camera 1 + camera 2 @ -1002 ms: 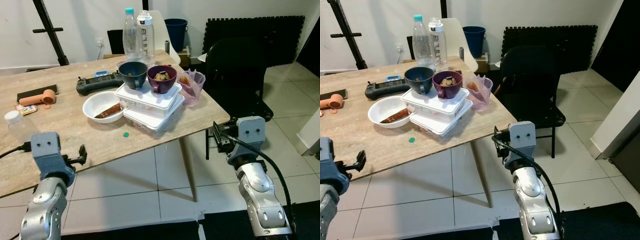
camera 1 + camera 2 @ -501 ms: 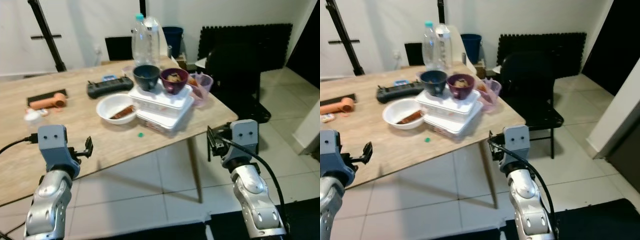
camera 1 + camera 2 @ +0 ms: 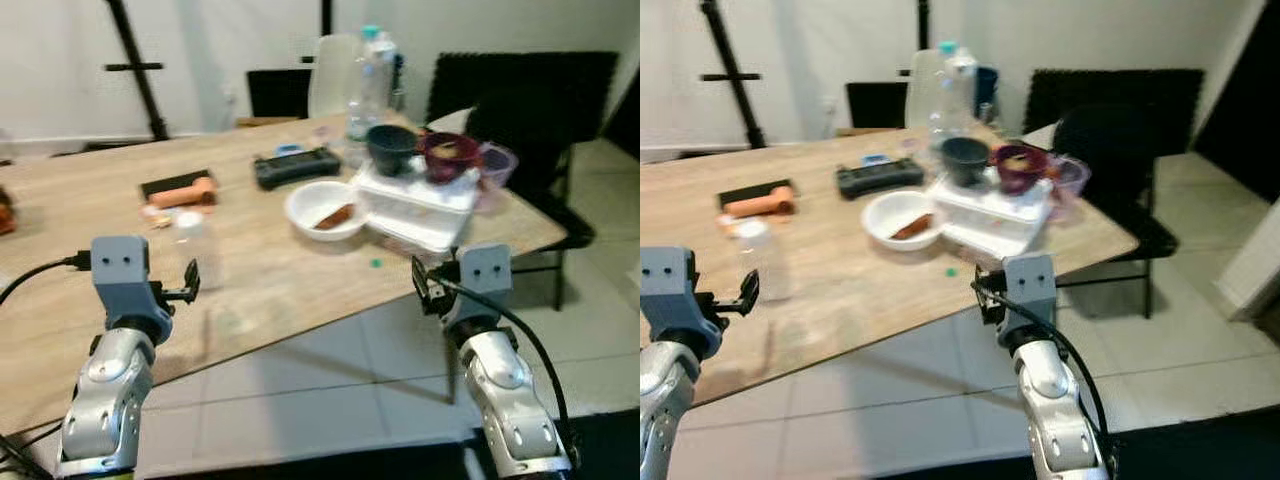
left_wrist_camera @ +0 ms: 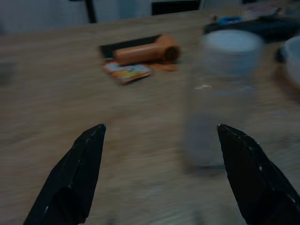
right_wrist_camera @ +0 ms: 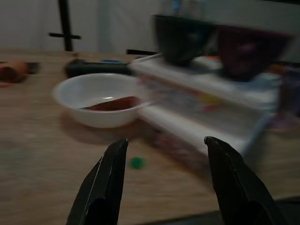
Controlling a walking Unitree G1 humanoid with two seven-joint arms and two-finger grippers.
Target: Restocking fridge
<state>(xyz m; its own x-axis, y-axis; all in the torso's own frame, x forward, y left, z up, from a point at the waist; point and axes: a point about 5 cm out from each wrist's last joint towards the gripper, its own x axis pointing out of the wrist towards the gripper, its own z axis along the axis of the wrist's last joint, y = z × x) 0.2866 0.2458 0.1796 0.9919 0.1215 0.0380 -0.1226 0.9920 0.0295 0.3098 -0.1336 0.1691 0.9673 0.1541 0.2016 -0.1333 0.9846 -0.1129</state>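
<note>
Bottle [image 4: 227, 98] stands on counter [image 3: 260, 270], just ahead of left gripper [image 4: 161, 176], fingers spread, empty. Right gripper [image 5: 166, 185] released too, facing bowl [image 5: 101, 98]. Risk: blurred views, off-centre reach could topple the bottle.

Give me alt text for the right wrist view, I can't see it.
The right gripper, jaws open and empty, hangs over a wooden table facing a white bowl with something reddish-brown inside. Beside the bowl are stacked white food boxes topped by a dark cup and a purple cup; a small green cap lies nearer. The picture is blurred.
</note>
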